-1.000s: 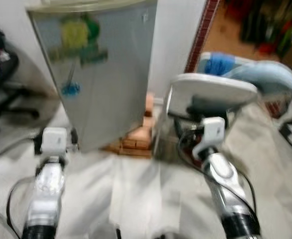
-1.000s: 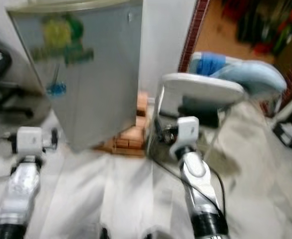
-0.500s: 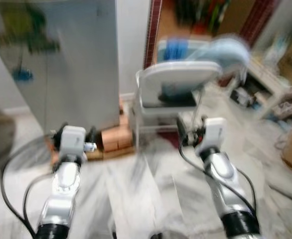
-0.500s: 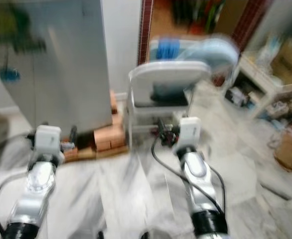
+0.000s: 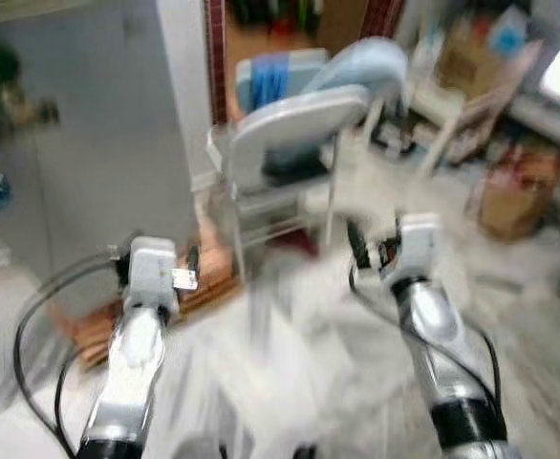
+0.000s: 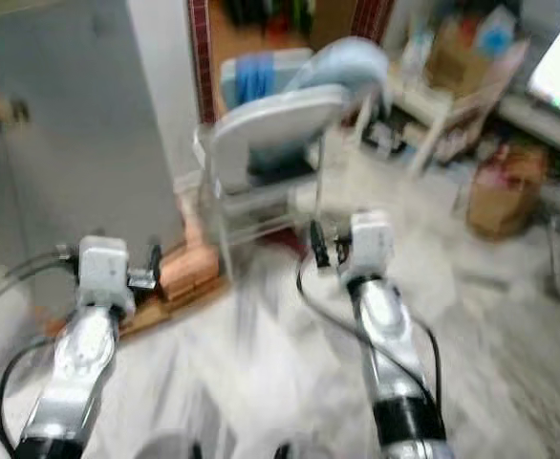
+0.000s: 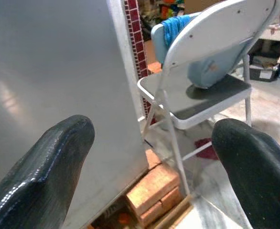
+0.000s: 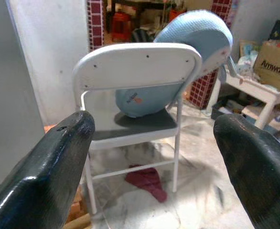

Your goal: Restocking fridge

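Now view swung right: chair (image 5: 290, 143) centred (fridge (image 5: 79, 163) left).

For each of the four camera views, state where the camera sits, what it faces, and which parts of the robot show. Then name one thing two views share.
Left eye view: head, looking down and forward at the folding chair; both silver arms show.
Right eye view: head, same scene beside the fridge.
Left wrist view: left wrist, facing fridge, bricks and chair; left gripper open.
Right wrist view: right wrist, facing the chair; right gripper open.
Shared: both wrist views show the chair holding a blue cushion.
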Robot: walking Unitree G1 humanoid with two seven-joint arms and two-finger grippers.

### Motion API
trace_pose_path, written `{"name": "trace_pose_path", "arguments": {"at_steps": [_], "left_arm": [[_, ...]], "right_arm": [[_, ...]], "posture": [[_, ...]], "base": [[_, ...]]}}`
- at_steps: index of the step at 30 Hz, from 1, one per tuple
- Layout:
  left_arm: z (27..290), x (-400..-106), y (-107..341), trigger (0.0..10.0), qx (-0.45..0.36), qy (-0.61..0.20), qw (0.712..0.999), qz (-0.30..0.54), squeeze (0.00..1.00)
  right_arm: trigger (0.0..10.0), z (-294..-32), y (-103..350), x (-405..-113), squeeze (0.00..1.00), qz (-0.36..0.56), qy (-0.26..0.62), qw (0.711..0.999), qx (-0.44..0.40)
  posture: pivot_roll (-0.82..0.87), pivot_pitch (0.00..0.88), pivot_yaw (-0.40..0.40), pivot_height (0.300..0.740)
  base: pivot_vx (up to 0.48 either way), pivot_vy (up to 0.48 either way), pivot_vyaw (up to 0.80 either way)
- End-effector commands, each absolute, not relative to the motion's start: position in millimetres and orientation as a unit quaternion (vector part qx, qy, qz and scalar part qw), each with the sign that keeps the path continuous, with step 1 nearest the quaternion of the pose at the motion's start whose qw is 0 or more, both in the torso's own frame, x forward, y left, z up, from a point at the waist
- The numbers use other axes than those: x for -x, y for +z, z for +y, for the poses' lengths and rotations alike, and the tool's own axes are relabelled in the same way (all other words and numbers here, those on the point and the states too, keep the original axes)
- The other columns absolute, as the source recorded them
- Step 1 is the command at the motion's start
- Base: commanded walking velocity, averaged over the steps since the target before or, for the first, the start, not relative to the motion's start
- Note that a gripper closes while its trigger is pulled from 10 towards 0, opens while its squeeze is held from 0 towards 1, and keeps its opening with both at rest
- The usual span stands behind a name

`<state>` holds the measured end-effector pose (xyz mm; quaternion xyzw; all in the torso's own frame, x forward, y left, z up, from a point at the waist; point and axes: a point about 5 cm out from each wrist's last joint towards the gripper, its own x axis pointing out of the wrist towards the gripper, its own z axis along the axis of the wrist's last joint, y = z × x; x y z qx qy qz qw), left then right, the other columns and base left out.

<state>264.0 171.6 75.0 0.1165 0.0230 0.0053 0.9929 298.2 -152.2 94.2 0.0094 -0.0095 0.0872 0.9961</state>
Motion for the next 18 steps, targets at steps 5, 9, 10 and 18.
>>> {"name": "trace_pose_path", "arguments": {"at_steps": [5,9,10,18], "left_arm": [[180.5,-263.2,76.6,10.0,-0.108,0.007,0.994,0.032,0.00],[179.3,-263.5,78.5,10.0,-0.118,-0.007,0.993,0.025,0.00],[179.3,-263.5,78.5,10.0,-0.118,-0.007,0.993,0.025,0.00],[170.4,-261.1,76.4,10.0,-0.111,-0.037,0.992,0.037,0.00]], "right_arm": [[10.0,-147.3,95.2,-298.4,0.00,-0.011,0.087,0.996,-0.003],[10.0,-158.7,89.6,-293.5,0.00,-0.007,0.059,0.998,0.015],[10.0,-158.7,89.6,-293.5,0.00,-0.007,0.059,0.998,0.015],[10.0,-165.8,82.2,-279.6,0.00,-0.004,0.018,1.000,0.005]], "posture": [[0.10,0.071,-0.057,0.740],[0.09,0.067,-0.042,0.740],[0.09,0.067,-0.042,0.740],[0.06,0.068,0.023,0.740]], "base": [[0.000,0.454,0.00],[0.000,0.454,0.00],[0.000,0.461,0.00],[0.000,0.470,0.00]]}}
